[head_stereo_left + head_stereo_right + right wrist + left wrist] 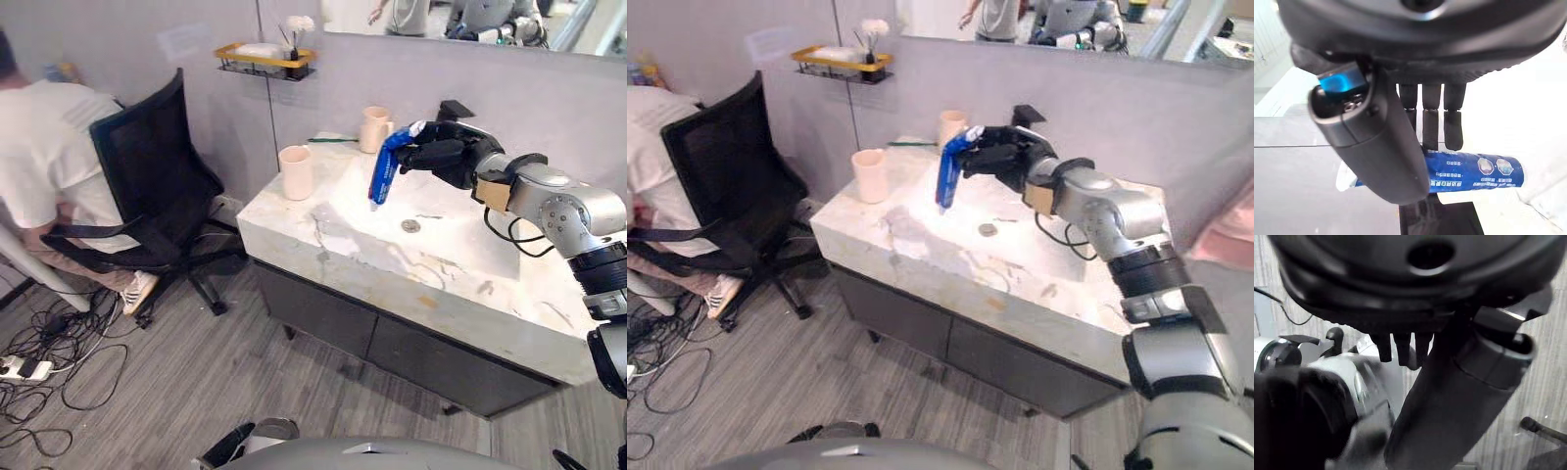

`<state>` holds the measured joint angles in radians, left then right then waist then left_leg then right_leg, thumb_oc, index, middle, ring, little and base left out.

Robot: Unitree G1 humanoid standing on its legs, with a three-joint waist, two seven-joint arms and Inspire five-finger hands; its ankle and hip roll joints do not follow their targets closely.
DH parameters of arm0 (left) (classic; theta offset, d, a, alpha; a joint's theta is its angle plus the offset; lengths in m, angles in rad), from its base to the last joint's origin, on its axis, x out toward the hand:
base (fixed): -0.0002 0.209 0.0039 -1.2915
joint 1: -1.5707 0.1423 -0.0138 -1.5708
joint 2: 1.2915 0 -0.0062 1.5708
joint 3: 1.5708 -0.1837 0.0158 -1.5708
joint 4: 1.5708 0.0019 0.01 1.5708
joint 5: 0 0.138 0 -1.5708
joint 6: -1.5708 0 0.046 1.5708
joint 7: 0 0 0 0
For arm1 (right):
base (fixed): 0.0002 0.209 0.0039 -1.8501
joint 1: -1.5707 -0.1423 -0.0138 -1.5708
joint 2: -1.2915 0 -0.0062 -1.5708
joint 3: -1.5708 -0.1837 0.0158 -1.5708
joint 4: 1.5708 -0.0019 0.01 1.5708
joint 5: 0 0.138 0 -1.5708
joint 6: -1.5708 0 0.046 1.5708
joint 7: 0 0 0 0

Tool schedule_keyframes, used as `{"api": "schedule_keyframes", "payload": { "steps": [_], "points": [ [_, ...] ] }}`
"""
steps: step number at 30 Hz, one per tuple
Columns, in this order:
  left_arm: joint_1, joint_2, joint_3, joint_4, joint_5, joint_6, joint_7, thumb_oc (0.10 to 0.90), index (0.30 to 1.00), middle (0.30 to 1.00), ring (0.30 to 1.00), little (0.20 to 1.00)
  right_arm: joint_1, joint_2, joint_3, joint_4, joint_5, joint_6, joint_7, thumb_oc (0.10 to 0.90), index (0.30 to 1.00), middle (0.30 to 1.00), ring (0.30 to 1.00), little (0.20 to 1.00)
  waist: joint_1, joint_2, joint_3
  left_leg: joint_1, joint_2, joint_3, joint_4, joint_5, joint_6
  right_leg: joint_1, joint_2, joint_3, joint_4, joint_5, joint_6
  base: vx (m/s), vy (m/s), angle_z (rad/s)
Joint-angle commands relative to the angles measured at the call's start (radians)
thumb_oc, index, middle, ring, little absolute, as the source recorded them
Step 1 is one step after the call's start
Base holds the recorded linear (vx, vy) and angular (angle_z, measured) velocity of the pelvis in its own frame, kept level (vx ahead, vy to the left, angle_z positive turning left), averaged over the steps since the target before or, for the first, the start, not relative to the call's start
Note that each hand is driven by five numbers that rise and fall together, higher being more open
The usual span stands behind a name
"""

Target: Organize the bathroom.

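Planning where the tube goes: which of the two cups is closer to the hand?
The cup at the back by the wall; the other cup stands farther left of the right hand.

Black office chair, seated person

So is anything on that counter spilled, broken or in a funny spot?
Nothing looks spilled or broken. The one thing off its place is the blue tube, held over the sink by the right robot hand. A green toothbrush lies loose on the counter near the two cups.

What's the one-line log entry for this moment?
right hand: shut on blue tube | tube: hanging above sink basin | cups: on counter | left hand: idle, low
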<state>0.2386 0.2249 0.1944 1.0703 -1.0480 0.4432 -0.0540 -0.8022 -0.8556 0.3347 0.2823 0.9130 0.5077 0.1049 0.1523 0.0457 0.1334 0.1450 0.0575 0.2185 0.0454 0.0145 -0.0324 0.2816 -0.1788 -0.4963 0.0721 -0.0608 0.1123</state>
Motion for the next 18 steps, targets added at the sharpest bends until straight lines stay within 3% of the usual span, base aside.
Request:
{"api": "schedule_keyframes", "payload": {
  "steps": [1, 4, 9, 10, 11, 12, 13, 14, 16, 17, 18],
  "points": [
    [0.025, 0.067, -0.016, -0.031, 0.024, 0.017, -0.002, 0.800, 0.900, 0.900, 0.900, 0.900, -0.228, 0.013, -0.039, -0.044, 0.061, -0.187, 0.028, 0.400, 0.300, 0.300, 0.300, 0.300, 0.021, -0.066, -0.075, -0.025, 0.002, -0.011, 0.087, -0.063, -0.028, -0.023, 0.020, 0.073, 0.006, -0.033, -0.040, 0.12, 0.199, -0.23],
    [0.018, 0.091, -0.035, -0.094, 0.015, 0.023, 0.009, 0.800, 0.900, 0.900, 0.900, 0.900, -0.198, 0.026, -0.066, -0.087, 0.063, -0.222, 0.005, 0.400, 0.300, 0.300, 0.300, 0.300, 0.011, -0.057, -0.071, 0.008, -0.038, 0.007, 0.041, -0.080, 0.022, -0.086, -0.044, 0.084, 0.067, -0.011, 0.012, 0.07, 0.209, -0.15],
    [0.013, 0.112, -0.037, -0.128, -0.003, 0.030, 0.023, 0.800, 0.900, 0.900, 0.900, 0.900, -0.175, 0.043, -0.091, -0.111, 0.037, -0.240, 0.006, 0.400, 0.300, 0.300, 0.300, 0.300, 0.002, -0.050, -0.055, 0.015, -0.055, -0.001, 0.038, -0.086, 0.047, -0.147, -0.094, 0.107, 0.161, 0.015, 0.051, -0.02, 0.134, 0.14],
    [0.010, 0.123, -0.034, -0.133, -0.002, 0.031, 0.030, 0.800, 0.900, 0.900, 0.900, 0.900, -0.163, 0.046, -0.106, -0.128, 0.031, -0.242, -0.005, 0.400, 0.300, 0.300, 0.300, 0.300, 0.001, -0.046, -0.049, 0.008, -0.068, -0.002, 0.042, -0.091, 0.062, -0.167, -0.126, 0.115, 0.218, 0.019, 0.058, 0.00, 0.222, 0.10],
    [0.003, 0.134, -0.042, -0.126, 0.009, 0.031, 0.025, 0.800, 0.900, 0.900, 0.900, 0.900, -0.152, 0.046, -0.117, -0.138, 0.022, -0.250, -0.013, 0.400, 0.300, 0.300, 0.300, 0.300, -0.002, -0.041, -0.035, 0.014, -0.092, -0.025, 0.030, -0.095, 0.077, -0.213, -0.189, 0.144, 0.351, 0.076, 0.067, -0.02, 0.309, 0.11],
    [-0.007, 0.136, -0.045, -0.121, 0.023, 0.023, 0.016, 0.800, 0.900, 0.900, 0.900, 0.900, -0.145, 0.036, -0.120, -0.140, 0.021, -0.266, -0.013, 0.400, 0.300, 0.300, 0.300, 0.300, -0.005, -0.034, -0.023, 0.015, -0.104, -0.032, 0.023, -0.090, 0.083, -0.253, -0.210, 0.173, 0.464, 0.100, 0.064, -0.01, 0.206, 0.12],
    [-0.007, 0.136, -0.045, -0.121, 0.023, 0.023, 0.016, 0.800, 0.900, 0.900, 0.900, 0.900, -0.145, 0.036, -0.120, -0.140, 0.021, -0.266, -0.013, 0.400, 0.300, 0.300, 0.300, 0.300, -0.005, -0.034, -0.023, 0.015, -0.104, -0.032, 0.023, -0.090, 0.083, -0.253, -0.210, 0.173, 0.464, 0.100, 0.064, -0.02, 0.146, 0.10],
    [-0.015, 0.140, -0.051, -0.119, 0.024, 0.017, 0.016, 0.800, 0.900, 0.900, 0.900, 0.900, -0.142, 0.025, -0.119, -0.140, 0.020, -0.281, -0.016, 0.400, 0.300, 0.300, 0.300, 0.300, -0.012, -0.026, -0.007, 0.015, -0.110, -0.048, 0.027, -0.088, 0.084, -0.287, -0.213, 0.209, 0.551, 0.121, 0.059, -0.02, 0.064, 0.29],
    [-0.023, 0.140, -0.049, -0.122, 0.028, 0.019, 0.019, 0.800, 0.900, 0.900, 0.900, 0.900, -0.143, 0.016, -0.121, -0.136, 0.021, -0.290, -0.016, 0.400, 0.300, 0.300, 0.300, 0.300, -0.019, -0.025, 0.005, 0.015, -0.112, -0.070, 0.034, -0.086, 0.078, -0.313, -0.196, 0.244, 0.553, 0.149, 0.057, 0.00, 0.006, 0.38],
    [-0.039, 0.142, -0.060, -0.130, 0.034, 0.021, 0.026, 0.800, 0.900, 0.900, 0.900, 0.900, -0.135, 0.007, -0.136, -0.140, 0.018, -0.302, -0.024, 0.400, 0.300, 0.300, 0.300, 0.300, -0.037, -0.035, 0.032, 0.022, -0.122, -0.102, 0.049, -0.092, 0.062, -0.332, -0.159, 0.279, 0.460, 0.146, 0.057, 0.03, -0.055, 0.26],
    [-0.039, 0.142, -0.060, -0.130, 0.034, 0.021, 0.026, 0.800, 0.900, 0.900, 0.900, 0.900, -0.135, 0.007, -0.136, -0.140, 0.018, -0.302, -0.024, 0.400, 0.300, 0.300, 0.300, 0.300, -0.037, -0.035, 0.032, 0.022, -0.122, -0.102, 0.049, -0.092, 0.062, -0.332, -0.159, 0.279, 0.460, 0.146, 0.057, 0.07, -0.180, 0.44]
  ]
}}
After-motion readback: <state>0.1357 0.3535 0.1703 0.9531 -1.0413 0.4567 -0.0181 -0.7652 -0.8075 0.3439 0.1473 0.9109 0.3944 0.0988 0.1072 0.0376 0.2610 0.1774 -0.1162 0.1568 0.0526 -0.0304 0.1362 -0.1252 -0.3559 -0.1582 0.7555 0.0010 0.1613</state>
